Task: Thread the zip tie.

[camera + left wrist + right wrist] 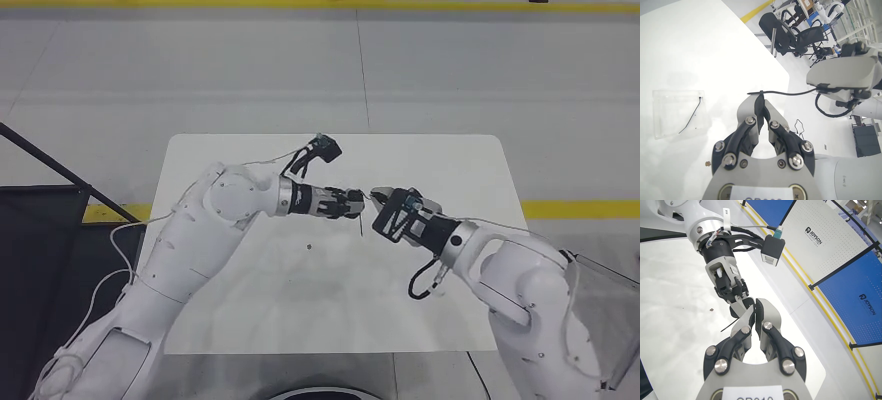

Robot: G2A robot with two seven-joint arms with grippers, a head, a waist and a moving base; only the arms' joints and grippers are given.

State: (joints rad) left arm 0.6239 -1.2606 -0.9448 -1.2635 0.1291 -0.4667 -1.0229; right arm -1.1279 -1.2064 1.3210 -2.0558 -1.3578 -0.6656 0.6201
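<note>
Zip tie (783,93), thin, black, gently curved, spans left gripper (761,97) and right gripper (754,308), each clamped on it.

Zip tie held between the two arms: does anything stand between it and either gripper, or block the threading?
Nothing visible does. The left gripper and right gripper are both shut on the zip tie above the table; the clear tray with a second tie lies aside.
</note>
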